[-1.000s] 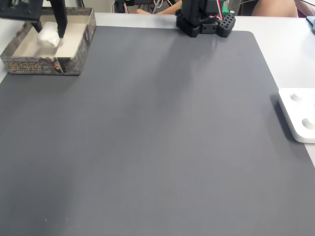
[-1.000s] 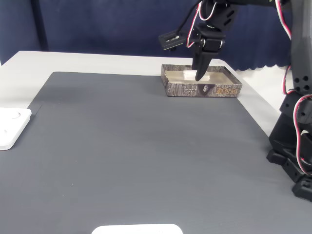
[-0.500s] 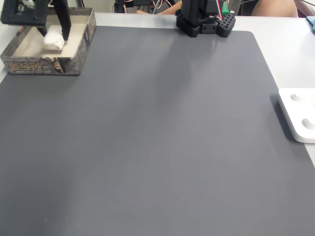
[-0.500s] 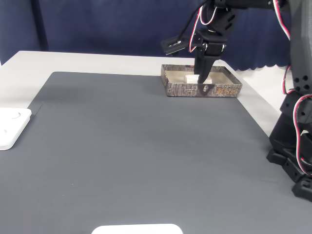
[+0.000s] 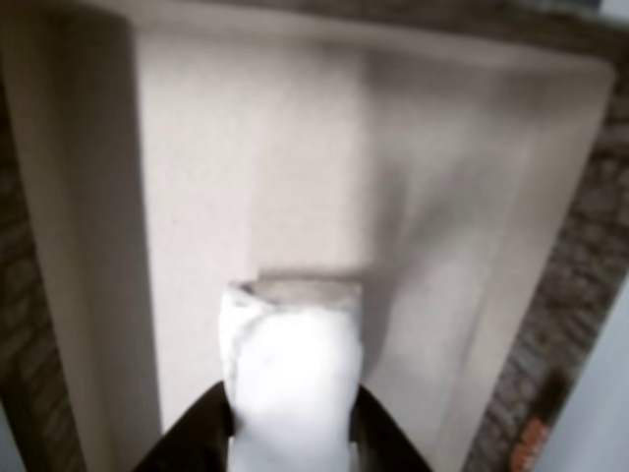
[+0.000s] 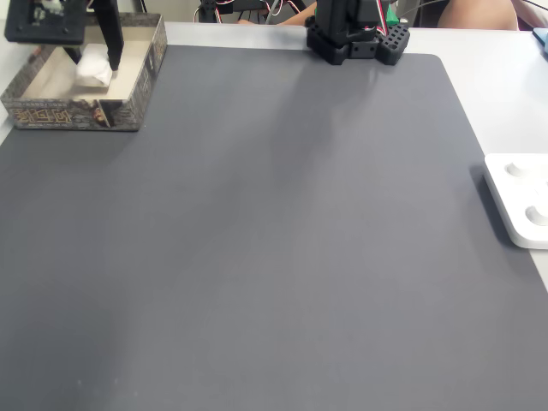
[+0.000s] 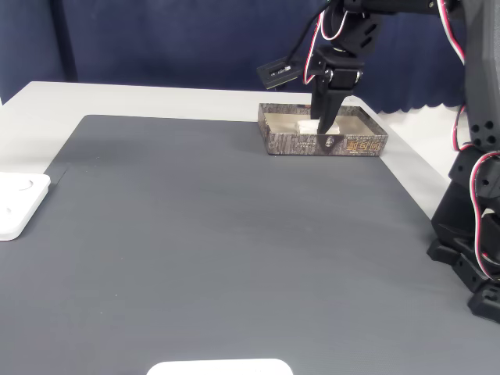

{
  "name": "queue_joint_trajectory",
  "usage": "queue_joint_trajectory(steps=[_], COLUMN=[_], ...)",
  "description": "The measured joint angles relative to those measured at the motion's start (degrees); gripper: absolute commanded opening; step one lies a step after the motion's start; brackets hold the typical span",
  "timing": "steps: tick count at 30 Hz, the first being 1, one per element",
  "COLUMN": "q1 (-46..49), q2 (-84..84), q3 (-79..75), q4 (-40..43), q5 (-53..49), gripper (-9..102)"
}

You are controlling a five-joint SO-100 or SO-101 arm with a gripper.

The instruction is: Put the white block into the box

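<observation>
Other view: the white block [image 5: 292,379] is seen clamped between the two dark fingers [image 5: 201,433] of the tool [image 5: 292,447], its long axis running straight out from the fingertips toward the far wall of the box [image 5: 84,246]
Tool state: closed on the white block, a finger pressed against each long side; no gap is visible between fingers and block
Block relative to tool: directly between and just ahead of the fingertips, not offset to either side
Block relative to box: over the pale floor, inside the rim; a shadow is cast just beyond its far end, and whether the block touches the floor cannot be told
Fixed view from above: the tool [image 6: 104,64] is seen reaching down into the box [image 6: 73,116] at the upper left corner of the dark mat [image 6: 274,240], with the white block [image 6: 92,67] against the inner side of the nearer finger
Fixed view from the side: the tool [image 7: 322,129] points steeply down past the speckled rim of the box [image 7: 351,145], the white block [image 7: 308,124] partly hidden behind it
Deciding relation: block and box floor are judged to lie along the same downward line, so only an opening of the fingers seems called for
Elsewhere: a flat white device [image 6: 522,197] lies well apart on the desk [image 6: 505,77]
</observation>
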Motion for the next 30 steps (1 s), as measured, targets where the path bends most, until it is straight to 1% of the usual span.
queue_joint_trajectory(steps=[16,20,30], q1=[0.0,0.0,-0.4], q2=[0.0,0.0,0.1], q3=[-1.2,-1.8,-1.8], q4=[-0.3,-0.8,-0.7], q5=[-0.1,-2.2,-3.7], gripper=[22,25,27])
